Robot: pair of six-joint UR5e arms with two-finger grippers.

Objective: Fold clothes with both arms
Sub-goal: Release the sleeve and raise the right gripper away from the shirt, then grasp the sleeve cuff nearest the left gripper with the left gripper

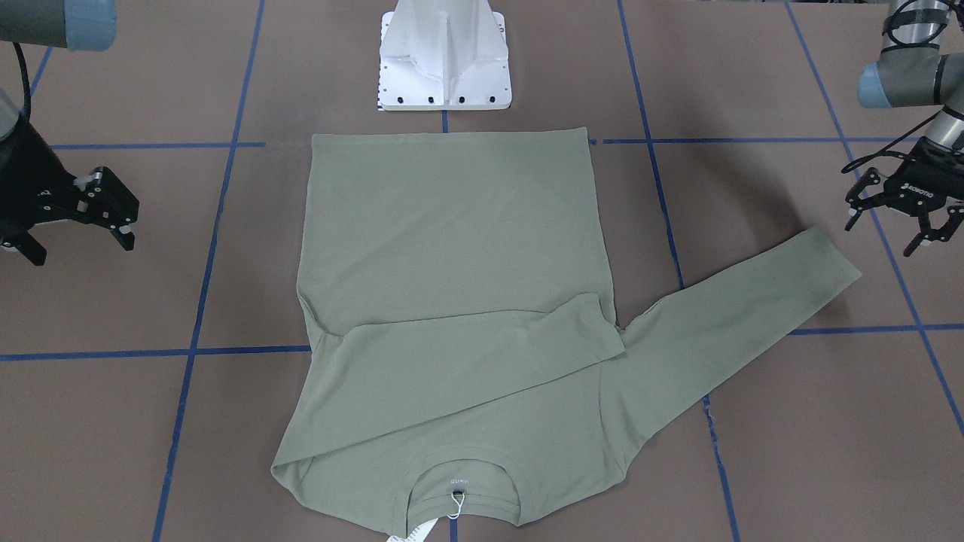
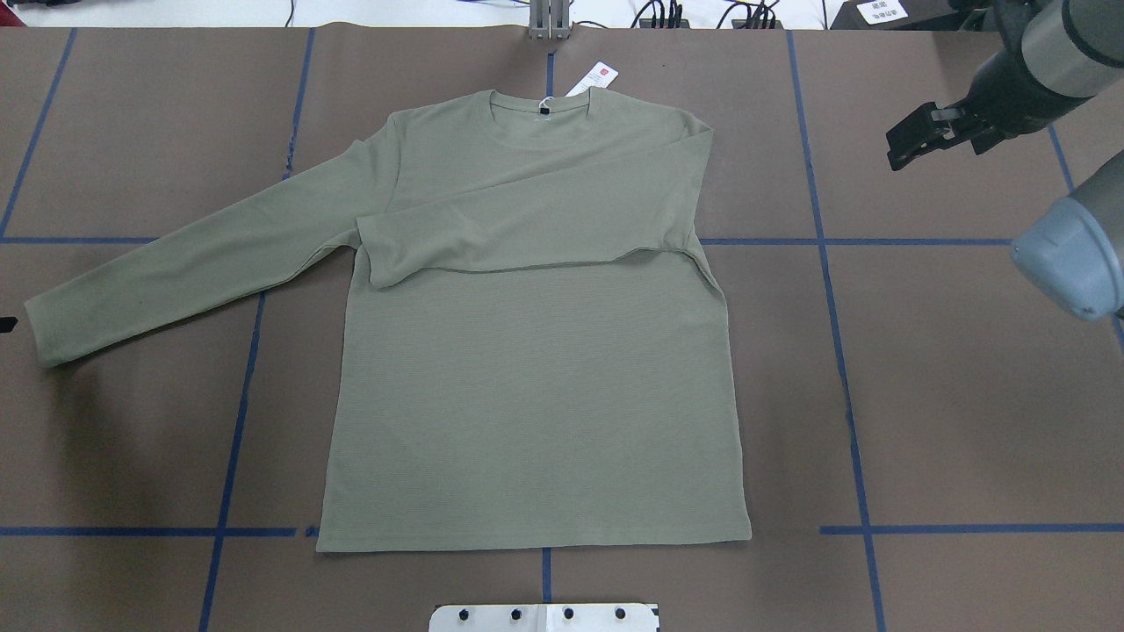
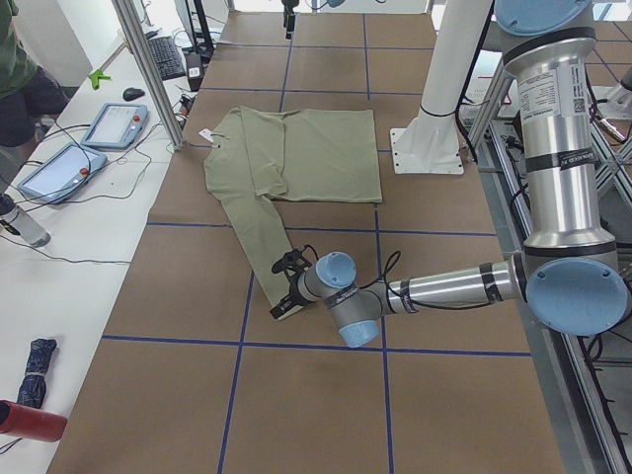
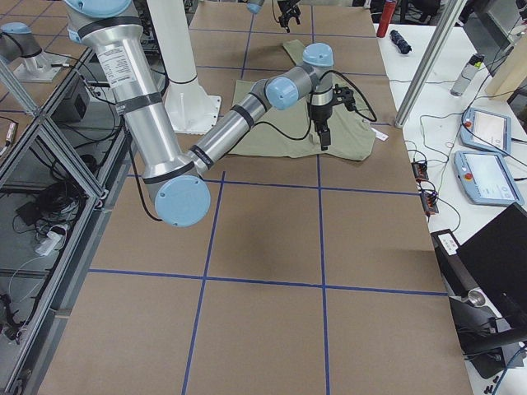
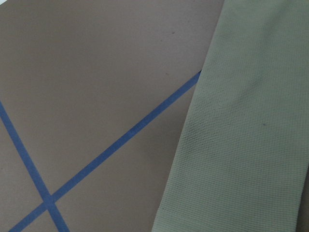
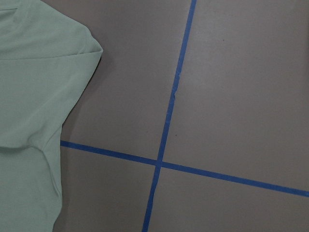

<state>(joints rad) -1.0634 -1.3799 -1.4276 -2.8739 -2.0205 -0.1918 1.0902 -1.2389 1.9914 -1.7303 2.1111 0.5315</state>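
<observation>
flat, shirt (image 2: 527, 386) collar away from robot

the shirt (image 2: 527, 395) is matt olive knit cloth with a fine ribbed weave. its tag (image 2: 600, 76) looks like white paper. the counter (image 2: 948, 395) is dull brown and paper-like, crossed by smooth blue tape (image 2: 845, 351). the left arm (image 3: 558, 148) is brushed silver metal with satin blue caps (image 3: 578, 296). the left claw (image 1: 892, 226) and right claw (image 1: 79, 245) are matt black.

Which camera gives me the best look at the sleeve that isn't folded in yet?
Overhead exterior: the outstretched sleeve lies whole, shoulder to cuff, nothing over it. Front-facing shows it whole too, mirrored. Exterior left foreshortens it. Left wrist catches a broad stretch; the rest show little or nothing.
</observation>
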